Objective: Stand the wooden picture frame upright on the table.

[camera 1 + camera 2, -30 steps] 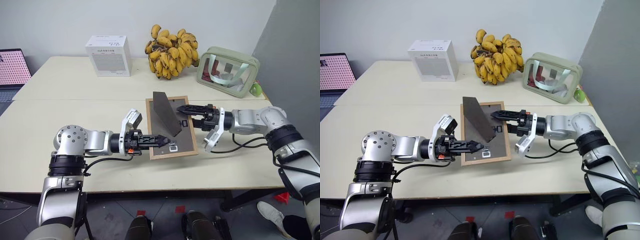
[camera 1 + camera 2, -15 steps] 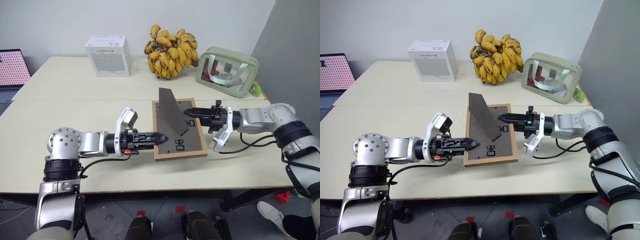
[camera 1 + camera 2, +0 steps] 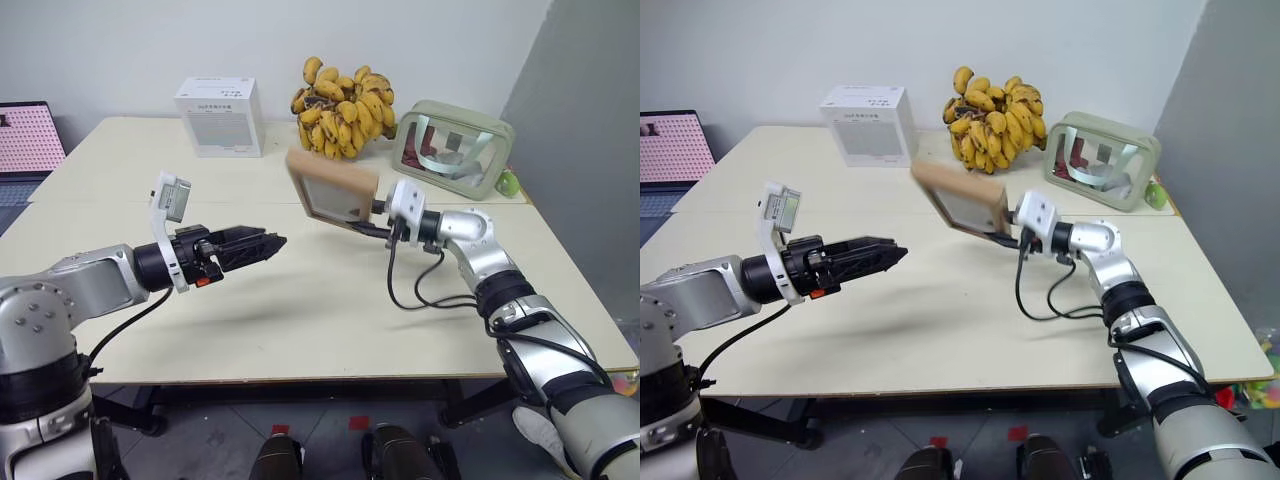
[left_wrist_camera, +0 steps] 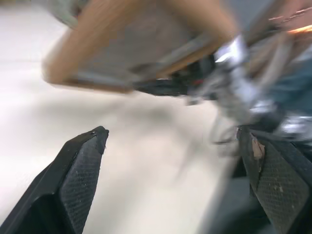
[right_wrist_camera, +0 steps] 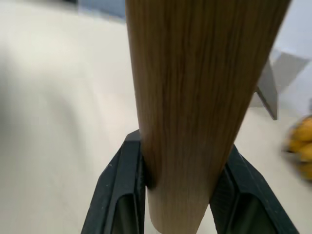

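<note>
Your right tool [image 3: 372, 218] is clamped on the wooden picture frame [image 3: 332, 187]. In the right wrist view its two black fingers [image 5: 124, 190] press against either side of the frame's light-wood edge. The frame is lifted clear of the table [image 3: 300, 300] and tilted, its top leaning toward your left; it hangs over the middle of the table, in front of the bunch of bananas [image 3: 340, 105]. A pale panel inside the wooden border faces the head camera — no detail on it can be made out.

Your left tool [image 3: 262, 243] holds nothing. In the left wrist view its fingers [image 4: 80, 170] stand wide apart with bare tabletop between them. It points level toward the frame from your left and is well apart from it.

At the far edge of the table, note three bystanders: a white box [image 3: 220, 115] to your left, the bananas in the centre, and a pale green transparent pouch [image 3: 452, 142] to your right. A seam [image 3: 130, 200] runs across the tabletop on the left side. Beyond the table's left end you see a screen with a pink pattern [image 3: 28, 137].
</note>
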Controlling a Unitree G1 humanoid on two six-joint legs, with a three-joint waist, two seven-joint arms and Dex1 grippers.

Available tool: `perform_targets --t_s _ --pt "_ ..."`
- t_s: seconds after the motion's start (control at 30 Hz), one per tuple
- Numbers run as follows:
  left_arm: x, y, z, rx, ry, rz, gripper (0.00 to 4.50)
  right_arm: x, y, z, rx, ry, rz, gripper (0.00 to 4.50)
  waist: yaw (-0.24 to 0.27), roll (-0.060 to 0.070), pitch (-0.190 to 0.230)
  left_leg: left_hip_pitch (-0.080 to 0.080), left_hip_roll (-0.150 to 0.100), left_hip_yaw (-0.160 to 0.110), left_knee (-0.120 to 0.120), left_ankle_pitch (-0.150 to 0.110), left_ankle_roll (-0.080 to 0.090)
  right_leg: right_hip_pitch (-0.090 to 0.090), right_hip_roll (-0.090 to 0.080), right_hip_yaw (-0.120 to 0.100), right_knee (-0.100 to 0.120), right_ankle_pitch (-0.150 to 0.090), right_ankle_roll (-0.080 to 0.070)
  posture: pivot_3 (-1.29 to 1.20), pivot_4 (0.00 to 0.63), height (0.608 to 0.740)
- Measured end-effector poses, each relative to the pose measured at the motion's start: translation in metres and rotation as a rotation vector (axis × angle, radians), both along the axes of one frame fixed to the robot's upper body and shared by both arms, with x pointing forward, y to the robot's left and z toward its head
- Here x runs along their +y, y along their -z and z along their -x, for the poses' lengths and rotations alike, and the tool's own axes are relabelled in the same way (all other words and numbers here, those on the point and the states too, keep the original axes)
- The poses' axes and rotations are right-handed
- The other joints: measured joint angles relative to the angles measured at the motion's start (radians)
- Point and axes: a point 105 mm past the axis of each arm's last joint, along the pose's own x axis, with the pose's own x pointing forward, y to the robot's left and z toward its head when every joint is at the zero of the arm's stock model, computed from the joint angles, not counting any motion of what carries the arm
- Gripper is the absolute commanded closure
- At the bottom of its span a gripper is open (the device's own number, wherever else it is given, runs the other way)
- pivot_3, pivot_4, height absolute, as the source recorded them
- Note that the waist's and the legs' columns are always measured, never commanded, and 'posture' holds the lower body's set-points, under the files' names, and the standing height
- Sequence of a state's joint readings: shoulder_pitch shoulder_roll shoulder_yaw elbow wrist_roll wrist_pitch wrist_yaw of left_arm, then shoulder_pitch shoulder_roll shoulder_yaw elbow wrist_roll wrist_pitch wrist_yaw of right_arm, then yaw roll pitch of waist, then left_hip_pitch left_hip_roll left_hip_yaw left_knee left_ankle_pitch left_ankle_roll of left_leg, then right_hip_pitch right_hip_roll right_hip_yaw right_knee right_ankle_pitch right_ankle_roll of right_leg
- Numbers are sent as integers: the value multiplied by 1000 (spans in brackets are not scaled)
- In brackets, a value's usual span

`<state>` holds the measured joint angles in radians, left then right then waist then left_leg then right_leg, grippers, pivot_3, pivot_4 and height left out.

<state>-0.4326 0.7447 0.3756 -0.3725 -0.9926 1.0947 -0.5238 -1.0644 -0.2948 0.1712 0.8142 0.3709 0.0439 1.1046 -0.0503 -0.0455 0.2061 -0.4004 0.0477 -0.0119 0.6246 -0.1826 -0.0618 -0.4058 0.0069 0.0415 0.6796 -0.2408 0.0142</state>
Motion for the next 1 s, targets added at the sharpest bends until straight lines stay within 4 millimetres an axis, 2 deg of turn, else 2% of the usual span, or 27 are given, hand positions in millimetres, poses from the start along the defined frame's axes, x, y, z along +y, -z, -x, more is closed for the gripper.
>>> perform_targets --t_s 0.07,0.13,0.23,0.3,0.4,0.5,0.53,0.83,0.93,1.0 --pt "1 9 -7 -100 -62 -93 0 15 -8 9 169 -108 -66 3230 4 1 -1 0 0 1 -1 0 0 0 0 0 0 -1 -2 0 150 740" --pt "0 22 -10 -141 -83 -153 0 27 -1 15 254 -171 -79 3230 8 1 -2 0 0 2 -2 0 0 -1 0 0 -1 -2 -3 0 150 740" --pt "-3 37 -11 -168 -80 -177 0 36 27 15 402 -174 -75 3230 14 1 -2 -10 0 5 -2 0 0 -11 1 0 -1 -2 -3 0 150 740" --pt "-7 44 -9 -172 -78 -153 0 36 50 14 471 -147 -39 3230 17 1 -2 -16 0 7 0 0 0 -17 1 0 -1 2 4 0 150 740" --pt "-13 66 0 -108 -49 -158 0 32 86 17 517 -105 18 3230 17 1 -2 -19 0 10 0 -2 3 -19 1 1 -2 2 6 0 150 740" --pt "-15 65 3 -114 -31 -164 0 31 88 17 495 -102 17 3230 15 1 -2 -18 0 10 0 -2 3 -19 2 2 -1 2 6 0 150 740" --pt "-16 65 3 -117 -26 -164 0 31 89 17 493 -101 20 2517 15 1 -2 -17 0 10 0 -2 3 -19 2 2 -1 2 6 0 150 740" --pt "-12 65 -1 -124 -21 -204 0 29 94 19 475 -113 51 650 11 1 -2 -16 1 10 1 -2 3 -18 3 2 -1 1 4 0 150 740" --pt "-11 63 -5 -123 -14 -199 0 4 102 19 472 -91 93 20 19 1 -2 -17 0 10 1 -2 3 -18 3 2 -2 1 5 0 150 740" --pt "-7 62 -9 -113 -12 -201 0 -27 110 23 465 -76 155 20 23 1 -2 -18 0 10 1 -2 3 -18 3 2 -3 1 5 0 150 740"
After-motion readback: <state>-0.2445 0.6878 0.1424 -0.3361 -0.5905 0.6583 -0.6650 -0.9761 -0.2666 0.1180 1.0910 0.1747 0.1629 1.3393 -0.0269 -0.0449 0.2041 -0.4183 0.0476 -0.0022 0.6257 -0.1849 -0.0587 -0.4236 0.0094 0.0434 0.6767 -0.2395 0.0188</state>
